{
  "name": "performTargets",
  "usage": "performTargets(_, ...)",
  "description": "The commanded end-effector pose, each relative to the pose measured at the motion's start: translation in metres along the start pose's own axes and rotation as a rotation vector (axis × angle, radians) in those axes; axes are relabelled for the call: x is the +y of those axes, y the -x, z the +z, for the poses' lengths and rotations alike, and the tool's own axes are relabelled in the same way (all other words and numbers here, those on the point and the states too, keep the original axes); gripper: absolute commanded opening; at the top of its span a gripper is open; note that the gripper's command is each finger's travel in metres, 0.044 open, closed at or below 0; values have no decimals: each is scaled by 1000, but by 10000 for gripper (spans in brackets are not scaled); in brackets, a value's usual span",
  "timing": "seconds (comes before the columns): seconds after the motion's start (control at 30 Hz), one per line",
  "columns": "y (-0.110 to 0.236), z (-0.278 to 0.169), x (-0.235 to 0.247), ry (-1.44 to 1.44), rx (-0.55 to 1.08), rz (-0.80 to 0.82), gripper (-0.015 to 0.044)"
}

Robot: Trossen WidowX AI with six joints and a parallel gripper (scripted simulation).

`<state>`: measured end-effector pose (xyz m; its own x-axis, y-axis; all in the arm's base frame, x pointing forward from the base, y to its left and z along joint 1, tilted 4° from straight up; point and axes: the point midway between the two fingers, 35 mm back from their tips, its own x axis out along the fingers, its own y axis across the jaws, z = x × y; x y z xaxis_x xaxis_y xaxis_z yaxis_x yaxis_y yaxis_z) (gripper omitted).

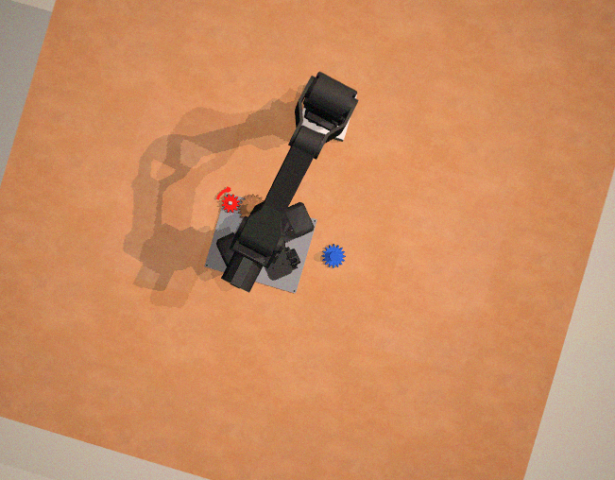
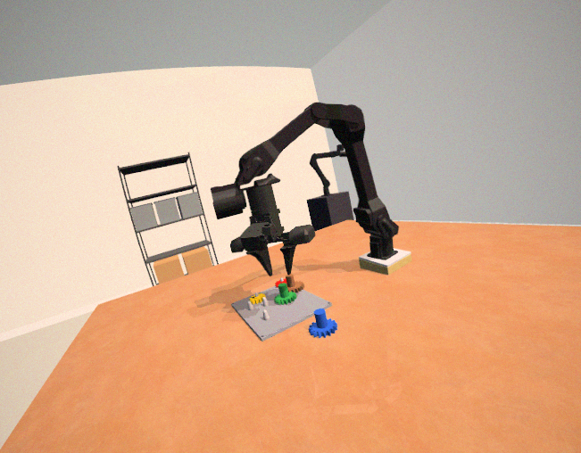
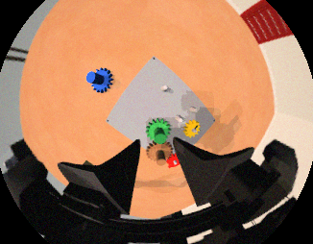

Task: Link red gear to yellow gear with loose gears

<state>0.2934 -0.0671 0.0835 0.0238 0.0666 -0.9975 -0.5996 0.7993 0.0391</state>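
Note:
My gripper (image 2: 279,275) (image 3: 156,141) is open and empty, its fingertips above the green and brown gears. The green gear (image 2: 285,297) (image 3: 158,129) looks flat on the grey board (image 1: 305,258) (image 2: 301,320) (image 3: 138,106). The brown gear (image 1: 251,199) (image 2: 295,286) (image 3: 154,151) is beside it and the red gear (image 1: 230,206) (image 2: 279,283) (image 3: 171,161); exact meshing is unclear. The yellow gear (image 2: 256,298) (image 3: 191,129) shows a gap from the green one. Three pegs are bare, including one (image 2: 265,315) (image 3: 165,88) farther out. The blue gear (image 1: 333,255) (image 2: 322,327) (image 3: 104,79) stands on the table.
The arm (image 1: 289,178) (image 2: 293,130) reaches over the board and hides much of it in the top view. The red arrow (image 1: 223,192) lies beside the red gear. Another bare peg (image 2: 264,301) (image 3: 180,118) stands near the yellow gear.

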Motion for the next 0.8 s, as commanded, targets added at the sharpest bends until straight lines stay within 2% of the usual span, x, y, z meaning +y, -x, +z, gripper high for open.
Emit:
performTargets(0.0, 0, 40, 29, -6, -3, 0, 297)
performTargets(0.17, 0, 87, 87, -45, -8, 6, 429)
performTargets(0.2, 0, 93, 97, -51, -9, 7, 440)
performTargets(0.4, 0, 98, 108, -56, -9, 8, 440)
performTargets(0.77, -24, 98, 108, -56, -9, 9, 440)
